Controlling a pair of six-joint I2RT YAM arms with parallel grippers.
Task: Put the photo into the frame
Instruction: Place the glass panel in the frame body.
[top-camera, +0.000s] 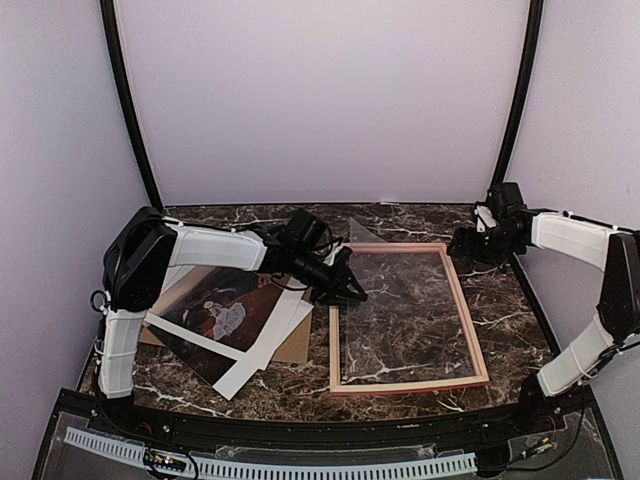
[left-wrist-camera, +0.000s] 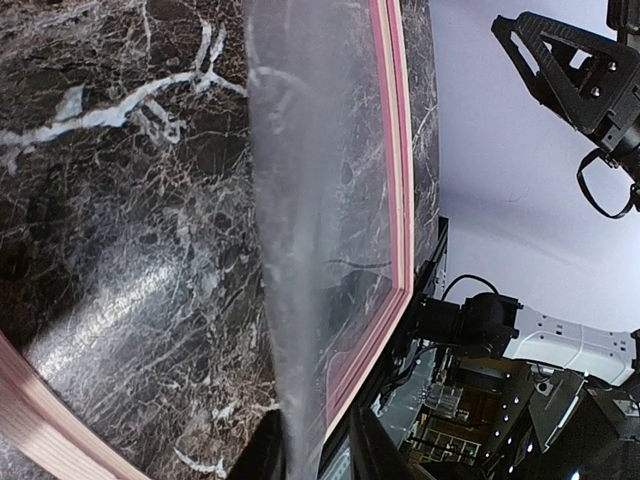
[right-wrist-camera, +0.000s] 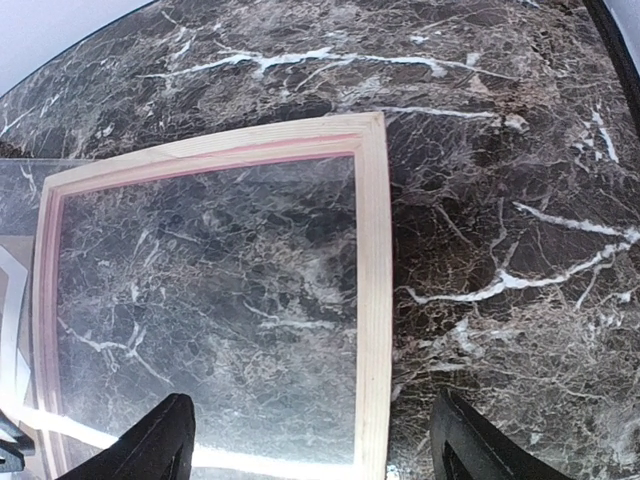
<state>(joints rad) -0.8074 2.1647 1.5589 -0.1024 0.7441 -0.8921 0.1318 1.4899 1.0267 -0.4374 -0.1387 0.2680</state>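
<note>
**Item 1. Frame** (top-camera: 408, 386). Salmon-railed and lying flat on the marble table (top-camera: 500, 290), at 3 o'clock from the table's middle. The marble shows through its opening.

**Item 2. Photo** (top-camera: 222, 318). At 8 o'clock, well apart from the frame, picture side up. It sits in a skewed pile with a white mat border (top-camera: 255, 362) and a brown cardboard board (top-camera: 295, 345). Neither arm touches it.

**Item 3. Left gripper** (top-camera: 350, 290). At the frame's 10 o'clock corner. Its claw is narrowly parted with the clear sheet (top-camera: 400, 300) edge-on between the fingers. Whether it pinches the sheet or has let it go cannot be told.

**Item 4. Clear sheet.** Lies askew over the frame's opening, with one corner poking past the far rail at 11 o'clock.

**Item 5. Right gripper** (right-wrist-camera: 310, 445). At 2 o'clock, beyond the frame's far right corner. Its claw is spread wide and holds nothing.

**Handling note.** The step in hand is probably seating the sheet. Square its edges to the rails and lower the left side slowly. Release it only once it lies flat inside the rails, since a thin, slick sheet is likely to skate.
</note>
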